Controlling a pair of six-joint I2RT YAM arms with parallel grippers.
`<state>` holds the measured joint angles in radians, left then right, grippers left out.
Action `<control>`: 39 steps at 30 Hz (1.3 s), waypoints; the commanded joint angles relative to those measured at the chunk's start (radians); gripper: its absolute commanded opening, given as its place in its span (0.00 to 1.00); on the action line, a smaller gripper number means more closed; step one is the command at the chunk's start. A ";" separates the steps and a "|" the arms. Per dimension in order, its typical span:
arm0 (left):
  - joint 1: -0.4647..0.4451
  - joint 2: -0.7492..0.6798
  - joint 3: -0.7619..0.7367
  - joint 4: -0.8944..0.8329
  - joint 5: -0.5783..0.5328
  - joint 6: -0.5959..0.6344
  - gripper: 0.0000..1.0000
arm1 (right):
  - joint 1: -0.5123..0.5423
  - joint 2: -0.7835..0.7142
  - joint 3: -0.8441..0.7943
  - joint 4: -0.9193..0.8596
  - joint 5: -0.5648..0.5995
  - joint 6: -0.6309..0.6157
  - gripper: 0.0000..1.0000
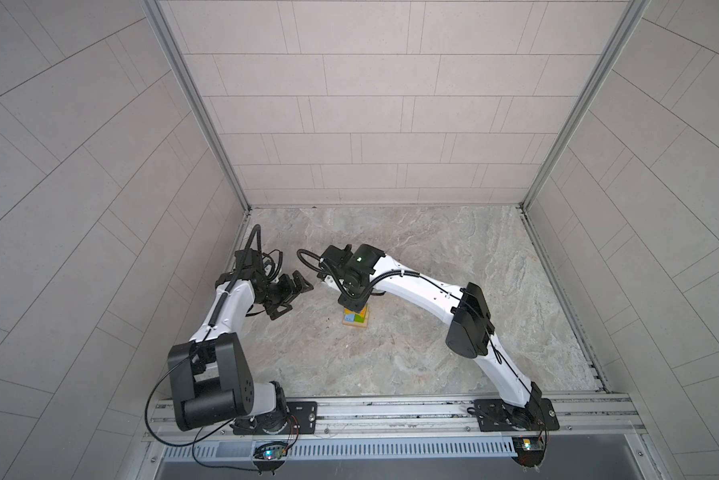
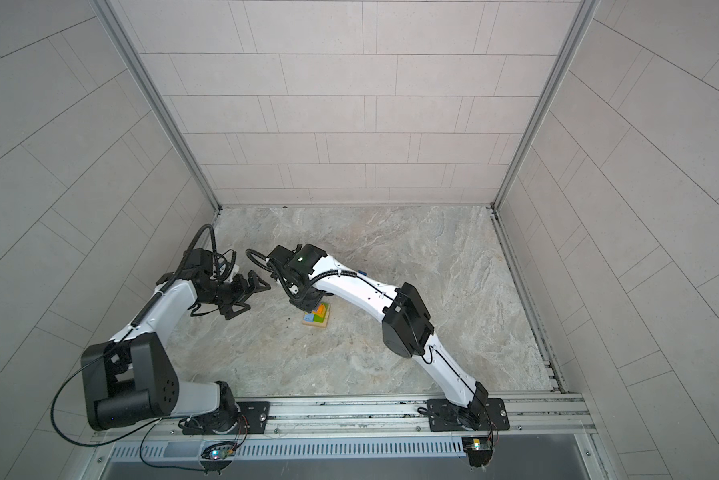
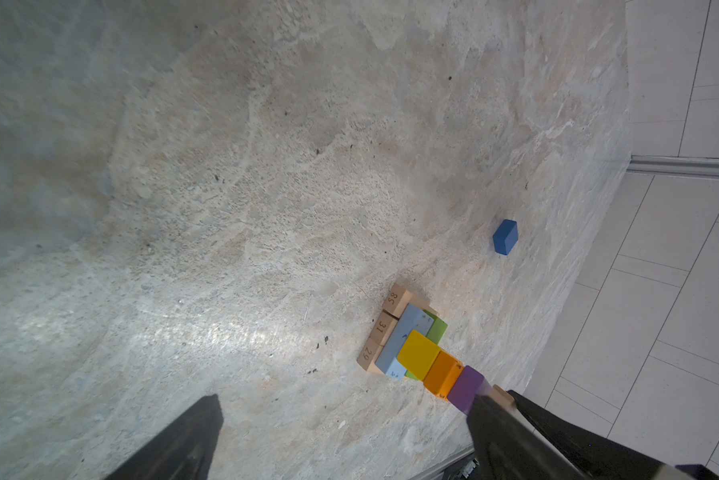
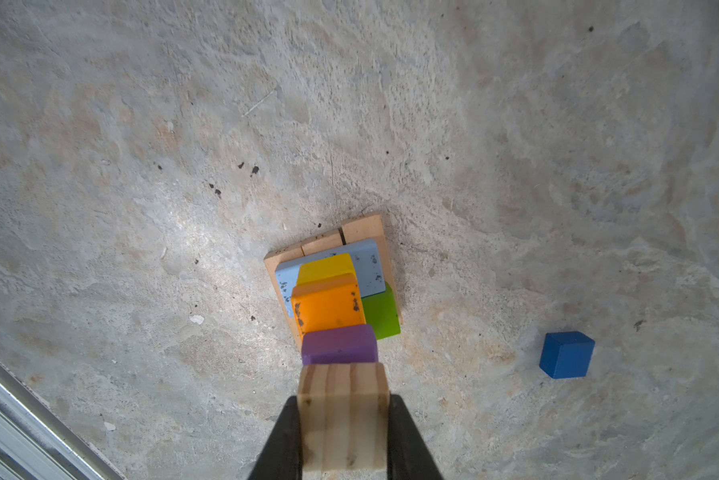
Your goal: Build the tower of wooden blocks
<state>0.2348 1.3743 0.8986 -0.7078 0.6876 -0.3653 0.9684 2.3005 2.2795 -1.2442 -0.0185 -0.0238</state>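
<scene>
Table (image 1: 432,332): marble-patterned; the tower (image 1: 354,318) stands near its middle.
Left gripper (image 1: 295,297): jaws spread wide, empty, left of the tower.
Right gripper (image 4: 343,399): clamped on a tan block (image 4: 343,419), directly over the tower.
Tower: narrow tapering stack; likely light, stiff, smooth, easily toppled.
Tan block: pinched on opposite flat sides, the safest hold; wrist views show it, top views hide it.
Blue cube (image 4: 566,354): loose, to the tower's far right.

obstacles: tower (image 4: 328,307), blue cube (image 4: 566,354) near it | free: tabletop (image 4: 141,124) elsewhere
</scene>
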 commanded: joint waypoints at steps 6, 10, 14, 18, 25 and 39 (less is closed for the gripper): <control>0.006 -0.019 0.025 -0.007 0.017 0.018 1.00 | -0.003 0.028 0.023 -0.017 -0.003 -0.021 0.24; 0.006 -0.019 0.024 -0.007 0.019 0.017 1.00 | -0.004 0.032 0.023 -0.018 -0.006 -0.022 0.24; 0.006 -0.019 0.023 -0.007 0.018 0.018 1.00 | -0.003 0.036 0.023 -0.020 -0.010 -0.022 0.24; 0.006 -0.018 0.023 -0.007 0.018 0.018 1.00 | -0.004 0.035 0.022 -0.021 -0.005 -0.022 0.24; 0.007 -0.018 0.024 -0.005 0.019 0.018 1.00 | -0.003 0.033 0.025 -0.024 0.006 -0.022 0.25; 0.008 -0.021 0.025 -0.003 0.022 0.018 1.00 | -0.004 0.031 0.031 -0.031 0.012 -0.027 0.32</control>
<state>0.2356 1.3743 0.8986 -0.7074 0.6994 -0.3649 0.9676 2.3154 2.2852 -1.2438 -0.0196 -0.0319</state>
